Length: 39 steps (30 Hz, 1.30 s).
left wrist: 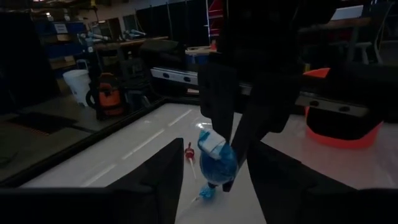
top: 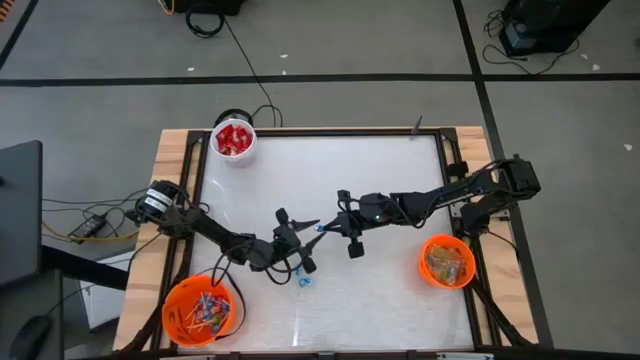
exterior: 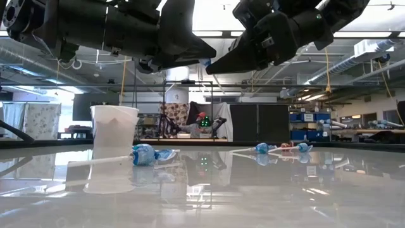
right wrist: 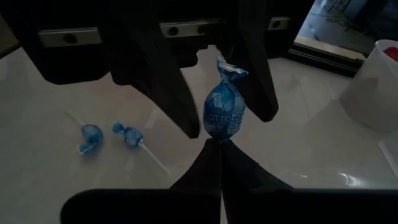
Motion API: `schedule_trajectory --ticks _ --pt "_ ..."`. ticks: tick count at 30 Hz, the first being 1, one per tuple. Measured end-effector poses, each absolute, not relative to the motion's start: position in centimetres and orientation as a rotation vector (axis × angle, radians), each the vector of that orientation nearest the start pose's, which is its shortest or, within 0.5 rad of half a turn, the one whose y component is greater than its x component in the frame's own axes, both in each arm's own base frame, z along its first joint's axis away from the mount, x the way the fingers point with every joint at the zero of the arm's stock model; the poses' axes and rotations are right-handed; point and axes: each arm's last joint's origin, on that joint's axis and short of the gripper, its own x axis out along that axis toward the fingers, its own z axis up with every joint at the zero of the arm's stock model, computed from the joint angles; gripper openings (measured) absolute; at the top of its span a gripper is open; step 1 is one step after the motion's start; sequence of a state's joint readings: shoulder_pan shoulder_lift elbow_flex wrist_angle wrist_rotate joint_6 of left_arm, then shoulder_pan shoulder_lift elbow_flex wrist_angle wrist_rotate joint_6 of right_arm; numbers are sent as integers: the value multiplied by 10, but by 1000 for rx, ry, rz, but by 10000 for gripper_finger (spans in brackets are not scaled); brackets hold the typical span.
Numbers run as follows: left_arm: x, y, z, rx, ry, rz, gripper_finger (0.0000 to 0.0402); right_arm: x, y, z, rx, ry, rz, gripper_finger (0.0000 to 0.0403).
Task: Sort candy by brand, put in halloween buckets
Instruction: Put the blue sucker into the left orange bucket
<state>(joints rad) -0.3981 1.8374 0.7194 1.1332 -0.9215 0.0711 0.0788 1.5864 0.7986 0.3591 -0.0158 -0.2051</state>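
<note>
Above the middle of the white table (top: 400,160), the two grippers met tip to tip. The right gripper (right wrist: 219,140) had its fingers pressed together on the stick of a blue-wrapped lollipop (right wrist: 222,106), which stood upright above the fingertips, clear of the table. The left gripper (top: 308,227) faced it with its fingers spread, one on each side of the lollipop's wrapped head; whether they touched the wrapper could not be told. In the left wrist view the same lollipop (left wrist: 216,160) showed between that arm's own dark fingers, with the right gripper's fingers (left wrist: 219,106) coming down onto it from beyond.

Two more blue lollipops (right wrist: 127,134) lay loose on the table near the grippers, just beside each other; in the high view they showed as a small blue cluster (top: 303,279) next to the left arm. Other blue-wrapped pieces (exterior: 147,154) lay on the surface in the low view.

One orange bucket (top: 172,305) at the table's near left corner held thin-stick lollipops (top: 205,312). A second orange bucket (top: 427,270) on the right side held pastel wrapped pieces (top: 447,264). The white pail (top: 215,145) at the far left held red packets (top: 234,138)
</note>
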Motion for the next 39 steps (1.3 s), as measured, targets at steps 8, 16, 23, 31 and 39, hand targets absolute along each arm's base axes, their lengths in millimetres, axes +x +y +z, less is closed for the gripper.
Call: schedule_trajectory --ticks 8,16,23,31,39 --pt "319 -109 165 61 7 524 106 327 26 196 -192 415 133 6" --pt "307 -120 178 180 42 575 79 325 23 193 -137 470 2 77" --pt "256 -141 241 213 83 551 104 308 12 172 -101 726 -303 152" --pt "185 -145 292 -29 137 111 94 291 10 151 -41 872 -275 199" --pt "141 -152 328 -168 337 -67 96 278 -2 133 -6 897 -268 204"
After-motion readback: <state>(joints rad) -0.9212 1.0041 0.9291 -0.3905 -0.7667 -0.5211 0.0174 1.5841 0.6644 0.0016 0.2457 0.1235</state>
